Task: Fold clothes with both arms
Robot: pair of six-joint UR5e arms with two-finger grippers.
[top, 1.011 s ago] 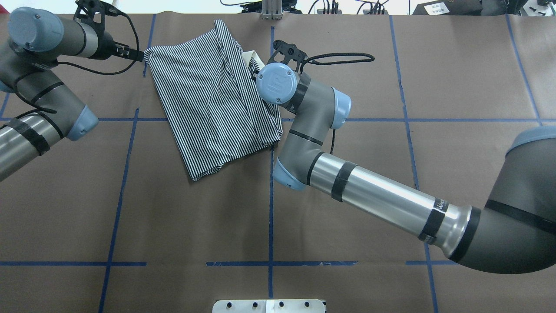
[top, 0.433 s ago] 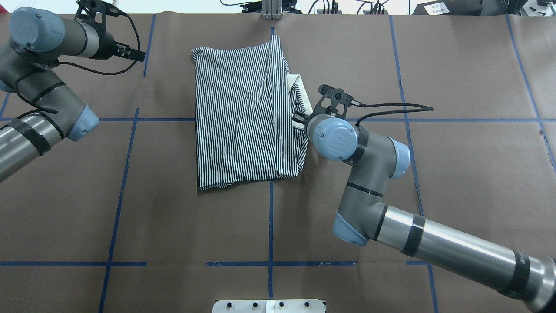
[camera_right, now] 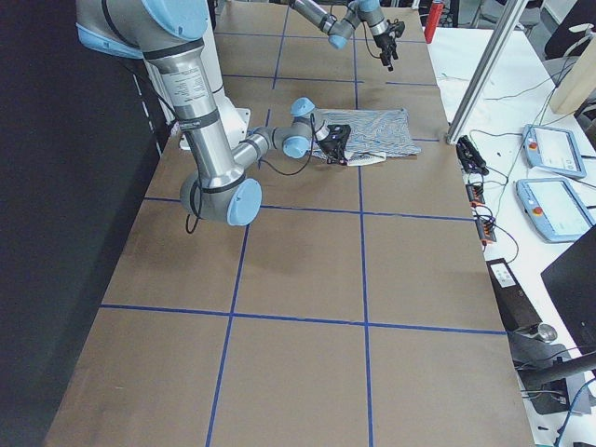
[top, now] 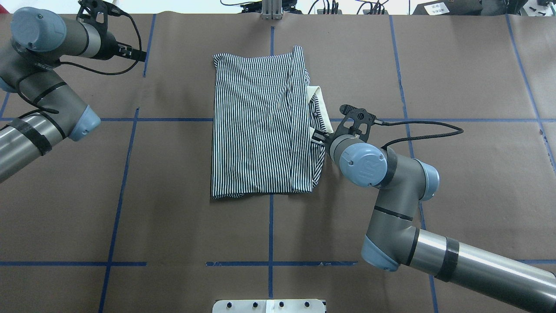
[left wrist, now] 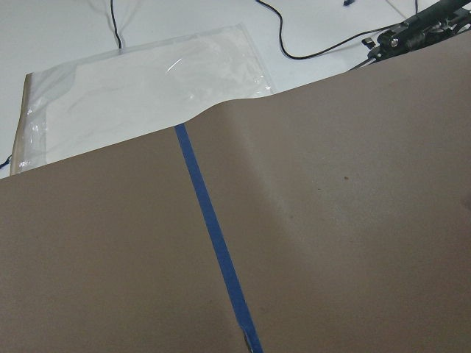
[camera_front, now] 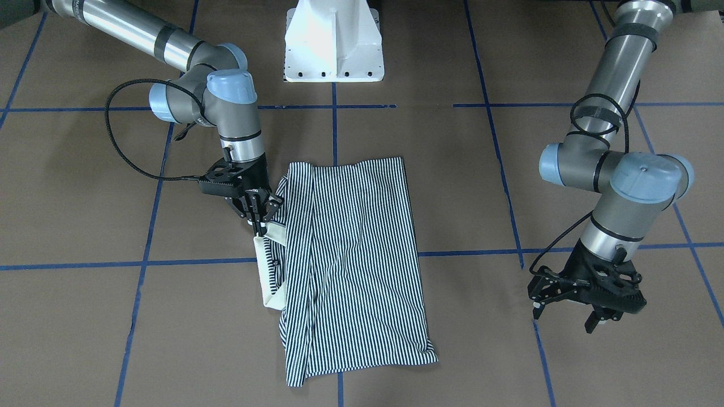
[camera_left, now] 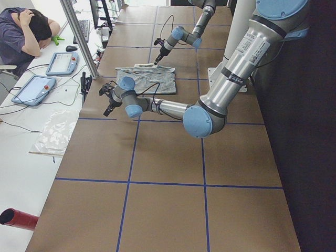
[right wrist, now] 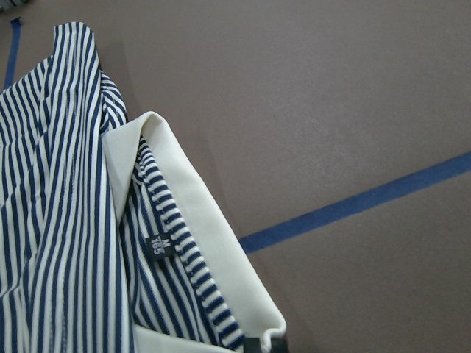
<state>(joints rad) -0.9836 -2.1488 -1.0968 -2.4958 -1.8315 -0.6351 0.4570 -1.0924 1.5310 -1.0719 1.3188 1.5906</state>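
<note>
The clothes are one navy-and-white striped polo shirt (top: 260, 126), lying folded into a tall rectangle at mid-table, also in the front-facing view (camera_front: 350, 265). Its cream collar (top: 319, 104) sticks out on the side toward my right arm. My right gripper (top: 319, 135) is shut on the collar's lower end, low over the table; the front-facing view shows that gripper (camera_front: 260, 223) pinching the collar's edge (camera_front: 266, 265). The right wrist view shows the collar (right wrist: 191, 220) and a size tag. My left gripper (camera_front: 563, 317) hangs open and empty, well off to the shirt's side.
Brown paper with blue tape lines (top: 270, 226) covers the table. The white pedestal base (camera_front: 334, 39) stands at the robot's edge. Past the far edge lie a clear plastic bag (left wrist: 140, 81) and cables. A person (camera_left: 26, 31) sits at a side desk.
My right gripper has pulled the shirt by its collar rightward and toward the robot, turning it from slanted to square with the tape lines. The left arm has barely moved.
</note>
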